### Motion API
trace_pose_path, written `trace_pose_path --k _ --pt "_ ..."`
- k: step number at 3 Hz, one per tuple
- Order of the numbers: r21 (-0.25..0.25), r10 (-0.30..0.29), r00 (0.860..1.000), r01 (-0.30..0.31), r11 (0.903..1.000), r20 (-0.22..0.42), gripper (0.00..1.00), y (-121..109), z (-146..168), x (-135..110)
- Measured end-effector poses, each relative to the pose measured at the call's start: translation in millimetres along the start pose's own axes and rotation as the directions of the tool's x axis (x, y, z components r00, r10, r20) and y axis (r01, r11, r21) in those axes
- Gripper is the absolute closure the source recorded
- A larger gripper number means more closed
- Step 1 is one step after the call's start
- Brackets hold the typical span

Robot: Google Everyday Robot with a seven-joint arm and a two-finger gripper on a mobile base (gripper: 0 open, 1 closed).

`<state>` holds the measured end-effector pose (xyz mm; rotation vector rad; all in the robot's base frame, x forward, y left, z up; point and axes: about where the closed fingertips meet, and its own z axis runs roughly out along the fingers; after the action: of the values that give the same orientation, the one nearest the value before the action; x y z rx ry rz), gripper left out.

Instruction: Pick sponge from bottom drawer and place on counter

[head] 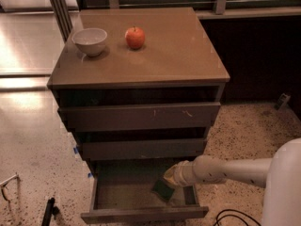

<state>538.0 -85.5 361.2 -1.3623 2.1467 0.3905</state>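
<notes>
The bottom drawer [141, 213] is pulled open below two shut drawers. The dark green sponge [162, 190] lies inside it toward the right, partly covered by my gripper. My gripper [170, 179], at the end of the white arm coming in from the right, reaches down into the drawer and sits right over the sponge's upper edge. The tan-brown counter [174, 51] tops the cabinet above.
A white bowl [90, 41] and a red apple [135, 37] stand on the counter's back left. The middle drawer front [141, 149] overhangs the open drawer just above my gripper. A black cable [230, 216] lies on the speckled floor at the lower right.
</notes>
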Motion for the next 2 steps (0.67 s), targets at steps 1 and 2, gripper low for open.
trace_pose_path --k 1,2 --pt "0.006 0.015 1.0 -0.015 0.9999 -0.016 1.0 0 34 31" --pt "-0.01 0.052 0.998 -0.052 0.9986 -0.029 1.0 9 84 73"
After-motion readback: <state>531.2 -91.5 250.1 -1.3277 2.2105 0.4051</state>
